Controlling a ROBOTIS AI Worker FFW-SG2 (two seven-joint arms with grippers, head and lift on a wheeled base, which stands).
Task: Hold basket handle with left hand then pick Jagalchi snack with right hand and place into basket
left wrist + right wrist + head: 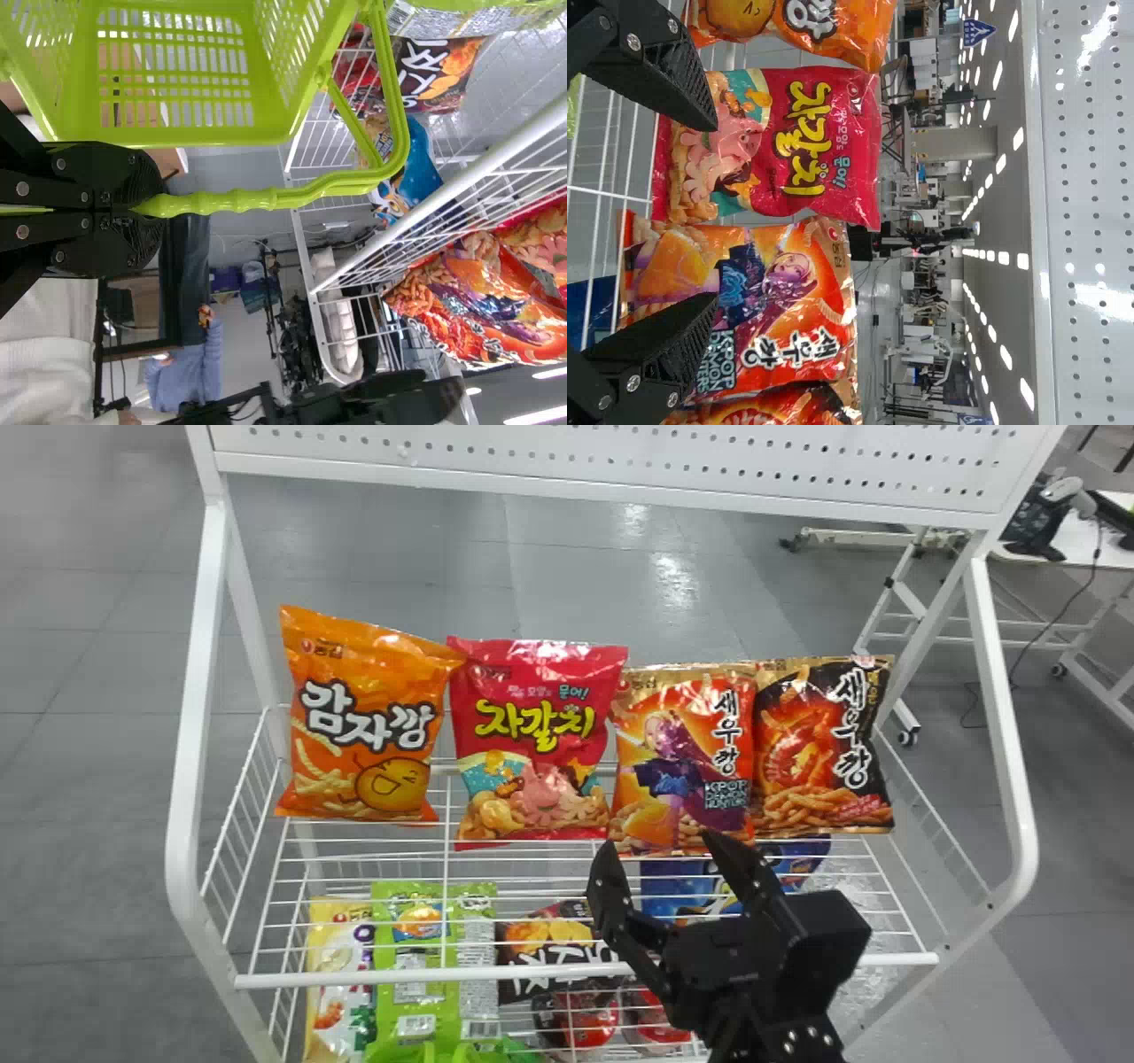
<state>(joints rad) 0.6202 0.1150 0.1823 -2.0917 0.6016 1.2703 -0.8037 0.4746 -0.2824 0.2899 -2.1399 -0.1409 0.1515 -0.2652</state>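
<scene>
On the shelf [585, 974], I see the Jagalchi snack [536, 735] beyond and left of my spread right claw [660, 844]; my left claw [154, 211] pinches the basket handle [266, 199].

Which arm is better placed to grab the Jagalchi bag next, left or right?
Right, I'd judge. The right arm's fingers are open, empty and close to the Jagalchi bag. The left arm's fingers are shut on the basket handle, so that arm seems best used for holding it.

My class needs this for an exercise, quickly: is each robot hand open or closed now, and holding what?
Left hand: closed on the basket handle.
Right hand: open and empty, by the snack shelf.
</scene>
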